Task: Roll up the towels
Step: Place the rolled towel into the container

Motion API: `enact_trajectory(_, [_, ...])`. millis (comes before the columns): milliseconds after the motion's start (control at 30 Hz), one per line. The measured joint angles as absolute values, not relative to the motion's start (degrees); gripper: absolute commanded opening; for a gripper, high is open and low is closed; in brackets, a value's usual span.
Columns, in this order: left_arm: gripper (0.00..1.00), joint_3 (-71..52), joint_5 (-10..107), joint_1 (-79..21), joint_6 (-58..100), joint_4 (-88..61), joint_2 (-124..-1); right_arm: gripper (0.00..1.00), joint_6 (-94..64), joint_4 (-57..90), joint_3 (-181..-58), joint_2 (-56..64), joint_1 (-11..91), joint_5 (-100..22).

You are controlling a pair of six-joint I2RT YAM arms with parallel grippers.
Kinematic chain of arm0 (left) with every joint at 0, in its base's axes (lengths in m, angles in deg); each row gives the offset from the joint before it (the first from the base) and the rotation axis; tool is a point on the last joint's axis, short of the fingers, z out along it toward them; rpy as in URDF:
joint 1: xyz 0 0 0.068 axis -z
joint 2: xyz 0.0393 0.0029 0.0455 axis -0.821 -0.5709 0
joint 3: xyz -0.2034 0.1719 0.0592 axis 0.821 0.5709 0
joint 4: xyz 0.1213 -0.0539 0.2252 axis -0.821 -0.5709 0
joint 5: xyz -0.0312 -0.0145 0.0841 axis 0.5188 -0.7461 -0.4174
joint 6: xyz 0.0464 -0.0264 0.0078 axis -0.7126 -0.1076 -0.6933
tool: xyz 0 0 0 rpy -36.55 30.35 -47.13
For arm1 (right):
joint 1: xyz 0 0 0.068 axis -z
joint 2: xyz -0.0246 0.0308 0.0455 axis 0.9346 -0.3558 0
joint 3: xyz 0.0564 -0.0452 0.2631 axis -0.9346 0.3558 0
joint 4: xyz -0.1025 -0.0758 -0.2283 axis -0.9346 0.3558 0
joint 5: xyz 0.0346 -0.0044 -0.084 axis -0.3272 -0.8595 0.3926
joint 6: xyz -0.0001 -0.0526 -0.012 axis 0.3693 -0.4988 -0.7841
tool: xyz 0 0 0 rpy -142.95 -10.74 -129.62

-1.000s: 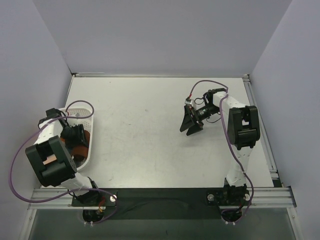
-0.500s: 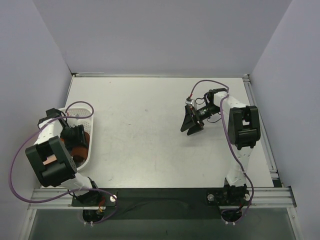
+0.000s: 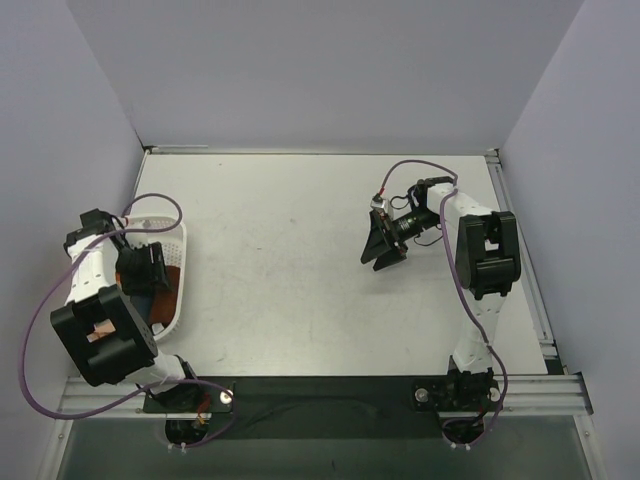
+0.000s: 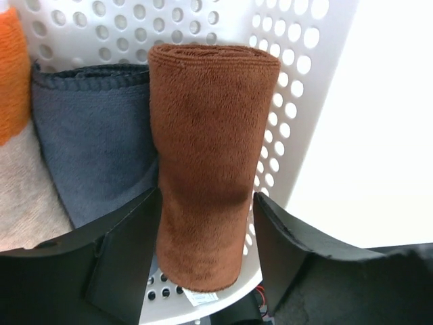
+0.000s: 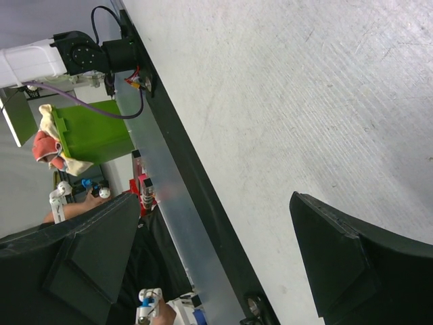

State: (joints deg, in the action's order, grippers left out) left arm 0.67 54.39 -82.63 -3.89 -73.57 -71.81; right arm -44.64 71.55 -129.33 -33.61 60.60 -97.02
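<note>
A rolled rust-brown towel [image 4: 210, 156] stands against the wall of the white lattice basket [image 4: 298, 88], its small white tag [image 4: 197, 298] at the near end. A slate-blue towel [image 4: 95, 149] lies beside it and a peach-orange towel [image 4: 12, 74] lies further left. My left gripper [image 4: 206, 203] is open with one jaw on each side of the brown roll; a gap shows on the right side. In the top view it [image 3: 140, 270] sits over the basket [image 3: 180, 235]. My right gripper [image 3: 380, 245] is open and empty above the table, also seen in the right wrist view [image 5: 216, 203].
A pale beige cloth [image 4: 27, 203] lies in the basket at the lower left. The basket stands at the table's left edge by the wall. The metal rail [image 5: 169, 203] runs along the table's near edge.
My left arm has risen a little over the basket. The right arm has not moved.
</note>
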Motion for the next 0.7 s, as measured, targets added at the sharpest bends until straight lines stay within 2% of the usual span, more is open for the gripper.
enact_trajectory(133, [0.56, -0.3, 54.3, -83.3, -5.0, -75.2, -70.3, 1.0, -44.8, 71.6, -129.3, -33.6, 60.6, -97.4])
enact_trajectory(333, [0.55, -0.4, 54.1, -83.4, -7.0, -76.6, -69.0, 1.0, -44.9, 71.6, -129.3, -33.6, 60.6, -97.8])
enact_trajectory(467, [0.44, -0.1, 52.6, -83.4, -9.3, -77.6, -70.6, 1.0, -44.9, 71.6, -129.3, -33.6, 60.6, -97.8])
enact_trajectory(700, [0.39, 5.3, 50.6, -83.8, -12.2, -77.9, -72.9, 1.0, -45.4, 71.6, -129.3, -33.6, 60.6, -97.7])
